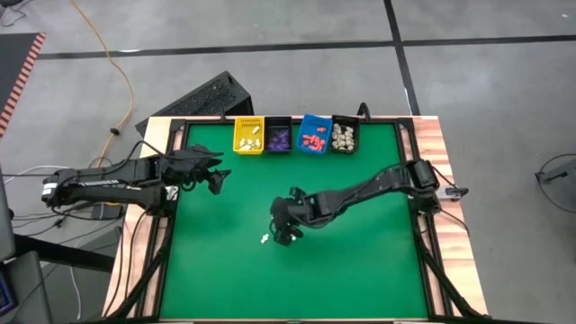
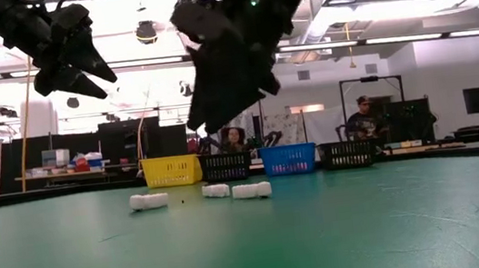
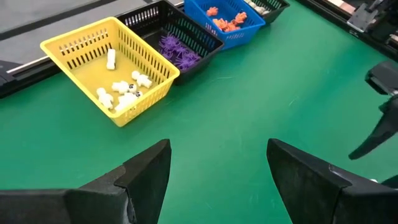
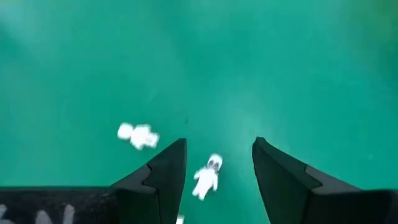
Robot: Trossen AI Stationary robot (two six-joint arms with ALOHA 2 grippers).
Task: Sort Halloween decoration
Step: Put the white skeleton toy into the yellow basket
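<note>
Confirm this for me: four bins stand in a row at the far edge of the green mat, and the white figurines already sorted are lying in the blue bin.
Not quite. The sorted white figurines lie in the yellow bin, as the left wrist view shows; the blue bin holds orange-red pieces. The four bins do stand in a row at the mat's far edge.

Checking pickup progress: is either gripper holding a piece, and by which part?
Nothing is held. The right gripper hangs open over a white figurine on the mat; the left gripper is open, empty.
</note>
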